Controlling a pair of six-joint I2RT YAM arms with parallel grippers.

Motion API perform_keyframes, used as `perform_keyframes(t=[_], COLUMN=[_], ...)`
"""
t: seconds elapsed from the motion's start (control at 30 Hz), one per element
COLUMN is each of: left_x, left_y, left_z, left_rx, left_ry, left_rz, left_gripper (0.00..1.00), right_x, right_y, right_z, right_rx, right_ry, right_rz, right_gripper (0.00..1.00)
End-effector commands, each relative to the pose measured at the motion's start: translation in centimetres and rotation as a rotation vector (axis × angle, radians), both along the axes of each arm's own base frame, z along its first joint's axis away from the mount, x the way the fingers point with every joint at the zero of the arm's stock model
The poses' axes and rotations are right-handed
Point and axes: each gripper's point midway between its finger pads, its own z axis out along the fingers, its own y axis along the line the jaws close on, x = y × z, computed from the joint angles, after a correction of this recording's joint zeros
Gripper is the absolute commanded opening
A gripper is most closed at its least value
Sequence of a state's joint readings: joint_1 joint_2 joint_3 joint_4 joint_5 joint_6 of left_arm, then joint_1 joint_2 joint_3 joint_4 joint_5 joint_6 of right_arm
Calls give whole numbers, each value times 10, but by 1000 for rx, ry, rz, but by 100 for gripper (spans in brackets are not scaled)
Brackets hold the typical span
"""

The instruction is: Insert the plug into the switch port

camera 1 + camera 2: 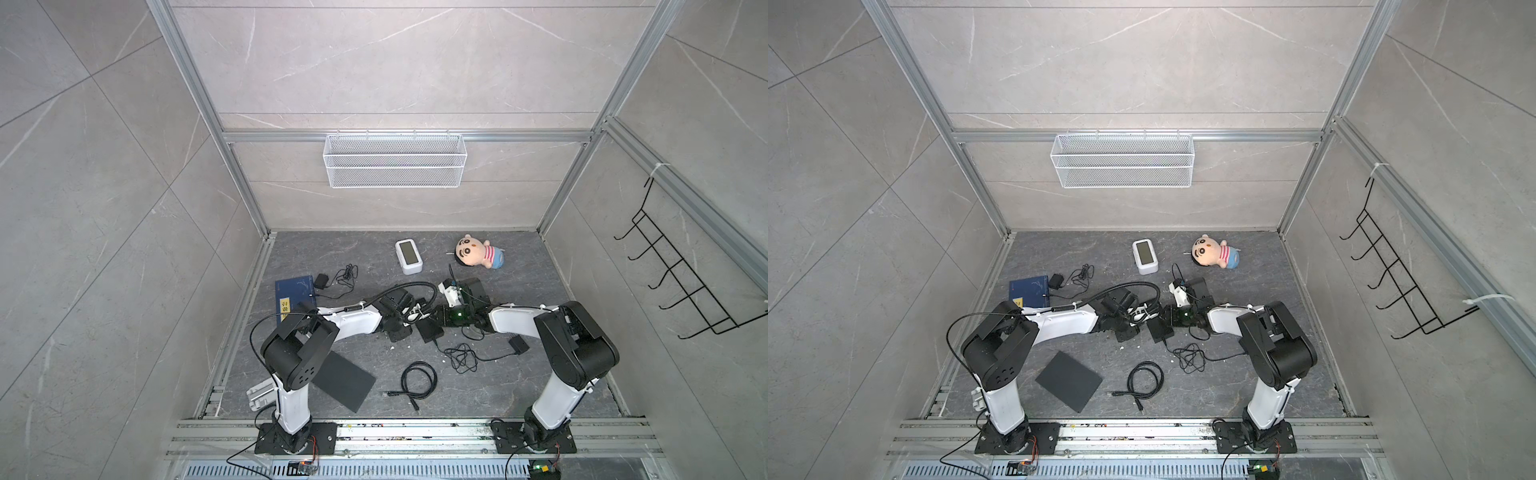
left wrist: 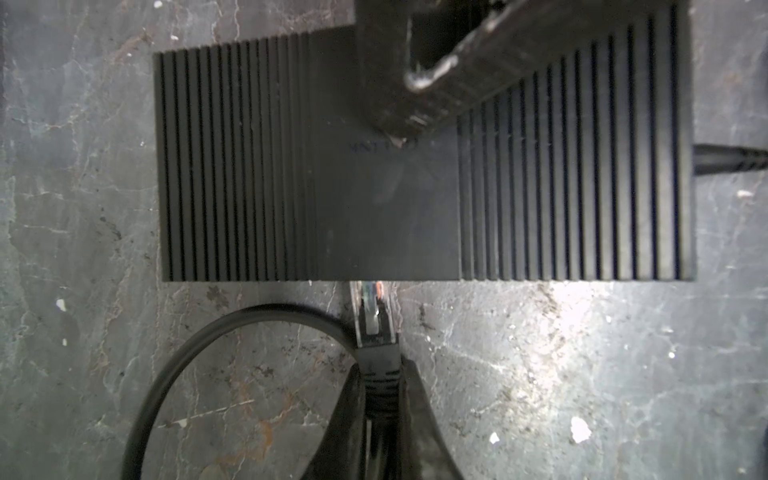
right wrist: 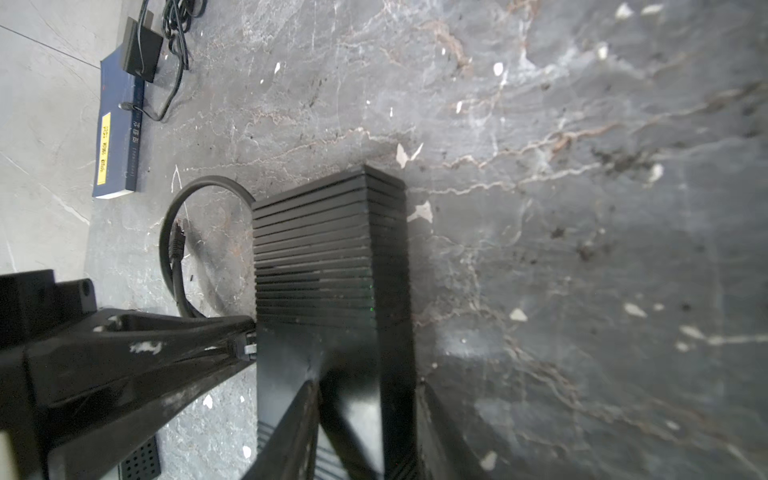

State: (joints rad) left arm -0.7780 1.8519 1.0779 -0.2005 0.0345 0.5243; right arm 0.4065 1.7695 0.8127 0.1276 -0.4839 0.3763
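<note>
Left wrist view: left claw grips plug, tip meeting switch edge.

You see your left pincer clamped on the black boot of the plug, whose clear tip touches the edge of the ribbed black switch. The cable loops away beside it; the right pincer sits over the switch's top.
</note>
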Motion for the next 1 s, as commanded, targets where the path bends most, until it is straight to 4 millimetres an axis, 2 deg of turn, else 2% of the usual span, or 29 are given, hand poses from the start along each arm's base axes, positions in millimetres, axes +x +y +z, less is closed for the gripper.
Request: perform_keyframes(t=[0.0, 0.3, 0.47, 0.57, 0.63, 0.73, 0.97], left_x=[7, 18, 11, 20, 26, 21, 15], left_y=[-29, -41, -46, -52, -61, -78, -96], left_z=[9, 10, 11, 18, 24, 31, 40], left_rx=[-99, -135, -168, -175, -208, -273, -360], left_ry=[-53, -40, -71, -88, -87, -77, -66], left_rz=[-97, -49, -131, -116, -108, -149, -205], left_gripper=[0, 0, 0, 0, 0, 0, 0], right_x=[-56, -68, -69, -71, -75, -80, -90], right_y=[6, 26, 31, 39, 48, 59, 78], right_z=[-43, -31, -25, -15, -8, 1, 17], right_rx=[-101, -64, -48, 1, 34, 67, 126], right_ry=[172, 120, 91, 71, 45, 15, -40], right_rz=[112, 203, 224, 255, 291, 343, 435], right_gripper=[38, 38, 38, 38, 38, 38, 38])
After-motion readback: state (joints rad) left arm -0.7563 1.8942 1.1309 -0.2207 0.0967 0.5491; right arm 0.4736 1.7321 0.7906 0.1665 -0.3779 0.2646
